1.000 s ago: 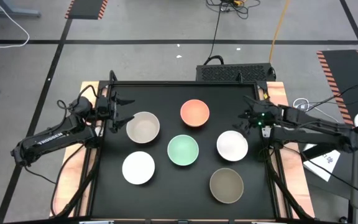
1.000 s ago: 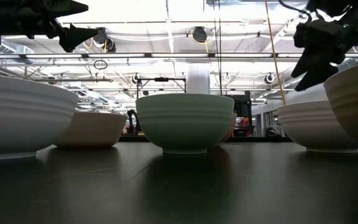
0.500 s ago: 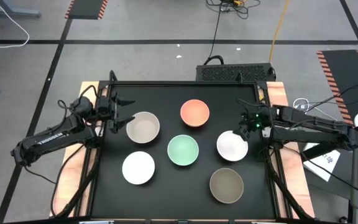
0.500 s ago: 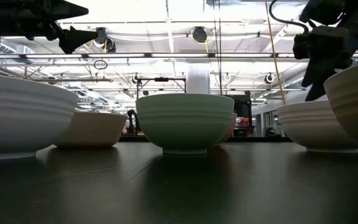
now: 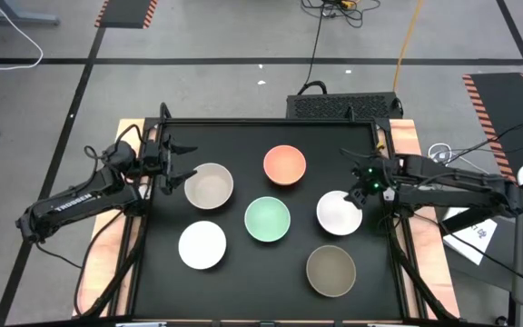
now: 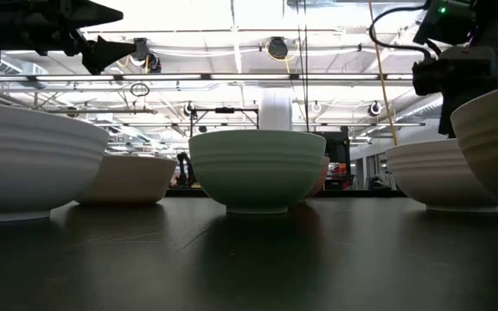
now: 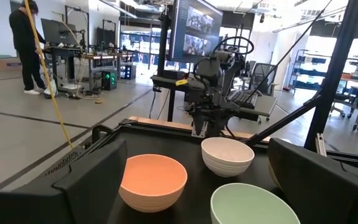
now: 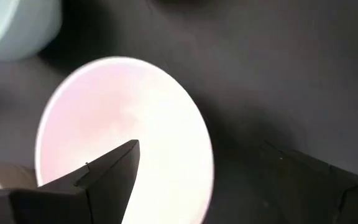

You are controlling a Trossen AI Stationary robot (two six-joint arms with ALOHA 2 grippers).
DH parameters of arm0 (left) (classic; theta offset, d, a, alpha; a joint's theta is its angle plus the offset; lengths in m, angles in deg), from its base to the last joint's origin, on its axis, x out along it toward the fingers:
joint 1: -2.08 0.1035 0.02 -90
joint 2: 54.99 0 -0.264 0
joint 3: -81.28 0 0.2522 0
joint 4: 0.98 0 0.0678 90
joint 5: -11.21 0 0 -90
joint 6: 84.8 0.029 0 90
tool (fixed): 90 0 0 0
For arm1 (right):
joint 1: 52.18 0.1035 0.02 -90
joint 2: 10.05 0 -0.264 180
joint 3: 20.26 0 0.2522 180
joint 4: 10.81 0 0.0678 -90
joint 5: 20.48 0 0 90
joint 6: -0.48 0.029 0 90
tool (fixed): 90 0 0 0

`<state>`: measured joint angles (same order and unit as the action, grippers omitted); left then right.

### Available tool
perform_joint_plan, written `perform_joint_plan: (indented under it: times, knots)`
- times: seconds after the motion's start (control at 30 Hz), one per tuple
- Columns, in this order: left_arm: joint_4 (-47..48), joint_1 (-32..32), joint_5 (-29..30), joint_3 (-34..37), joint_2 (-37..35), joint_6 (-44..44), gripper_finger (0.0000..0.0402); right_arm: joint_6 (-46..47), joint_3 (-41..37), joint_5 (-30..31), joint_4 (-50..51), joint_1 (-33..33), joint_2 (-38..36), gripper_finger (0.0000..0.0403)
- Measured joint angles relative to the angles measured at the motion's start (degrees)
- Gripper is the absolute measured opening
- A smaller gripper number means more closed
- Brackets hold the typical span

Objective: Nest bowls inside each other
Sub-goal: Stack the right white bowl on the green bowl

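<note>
Six bowls stand upright on their bases on the black table. They are beige-grey [image 5: 209, 186], coral [image 5: 284, 165], mint [image 5: 268, 219], white [image 5: 202, 244], a second white [image 5: 339, 213] and olive [image 5: 330, 270]. My right gripper [image 5: 359, 184] hangs open, slanting down over the second white bowl's [image 8: 123, 130] far right rim. One finger [image 8: 107, 171] is above the bowl's inside, the other [image 8: 316, 180] is above the table outside it, and neither touches. My left gripper [image 5: 187, 161] waits open and level by the table's left edge, just beyond the beige-grey bowl.
A raised black frame [image 5: 271, 122] borders the table, with wooden strips at its left and right. A black box [image 5: 341, 106] sits past the far edge. A person [image 7: 23, 43] stands far off in the room. Bare mat lies along the near edge and in the far left corner.
My right gripper has tipped from a shallow slant to pointing steeply down over the right white bowl's rim, rolling a little, and has stayed open. No bowl has moved.
</note>
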<state>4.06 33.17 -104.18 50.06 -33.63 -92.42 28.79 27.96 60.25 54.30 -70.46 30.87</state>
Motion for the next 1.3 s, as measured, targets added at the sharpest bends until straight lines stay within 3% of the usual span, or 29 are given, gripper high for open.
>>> perform_joint_plan:
  times: [0.83, 1.3]
  knots:
    - [0.00, 0.02, 0.00, 0.00, 0.00, -0.07, 0.0392, -0.69, -0.02, 0.13, 0.16, 0.00, 8.66, 0.0322]
    - [-0.06, 0.02, 0.00, 0.00, 0.00, -0.06, 0.0392, -1.95, -0.02, 0.19, -0.10, 0.00, 9.89, 0.0322]
